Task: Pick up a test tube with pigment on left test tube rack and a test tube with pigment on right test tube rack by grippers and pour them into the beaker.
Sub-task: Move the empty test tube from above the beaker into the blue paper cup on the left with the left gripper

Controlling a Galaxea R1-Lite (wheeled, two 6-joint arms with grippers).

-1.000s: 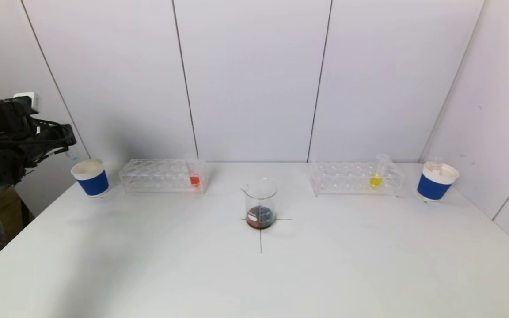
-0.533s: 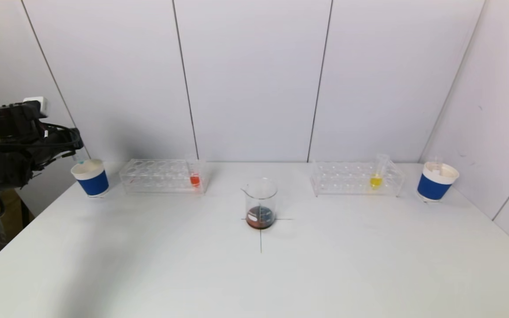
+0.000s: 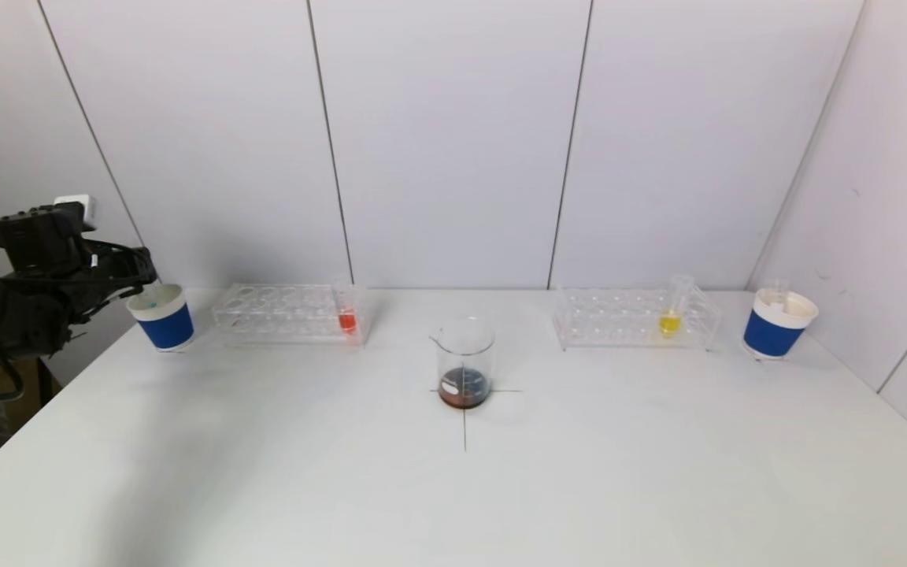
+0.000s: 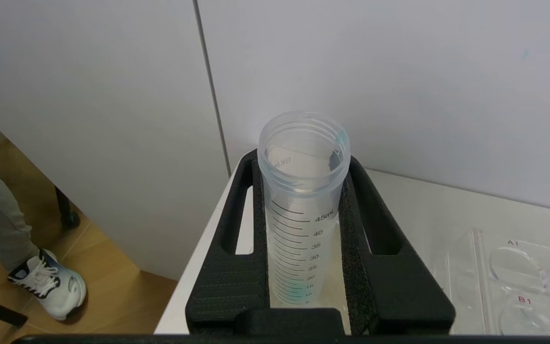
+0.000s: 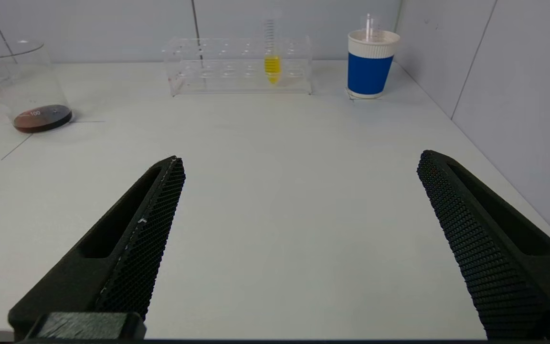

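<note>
While the left pincer [image 4: 303, 248] grips an emptied graduated test tube [image 4: 302, 200] upright over the left blue cup [image 3: 161, 316] at the desk [image 3: 453, 488] corner, the right pincer [image 5: 299, 239] hangs wide open, well above the desk. Beaker [image 3: 464, 362] sits centre with dark liquid. Red tube [image 3: 347, 315] stays in left rack [image 3: 288, 313], yellow tube [image 3: 672, 311] in right rack [image 3: 633, 318].
</note>
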